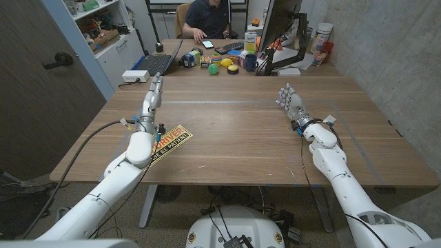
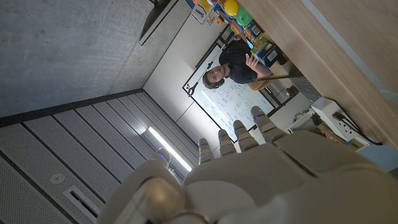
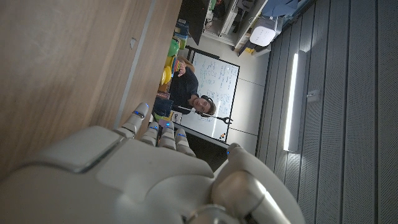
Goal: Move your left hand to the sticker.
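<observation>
The left hand (image 1: 156,91) stands empty with fingers straight, past the sticker (image 1: 171,141) (yellow and black, near the table's (image 1: 234,131) left front corner, partly under the left forearm), so the reach looks undone, while the right hand (image 1: 289,100) waits likewise empty.

Office-lab: whiteboard (image 3: 214,81), laptop (image 1: 157,63) (person (image 1: 207,17) at cluttered desk)

Both arms are clad in smooth white rounded shells, with a bulbous white casing just behind each wrist. The left hand (image 1: 156,88) and right hand (image 1: 288,98) are pale grey metal, their fingers (image 2: 219,138) segmented and tipped with small blue marks. Thin black cables run along each forearm, and small coloured connectors sit at the wrists.
</observation>
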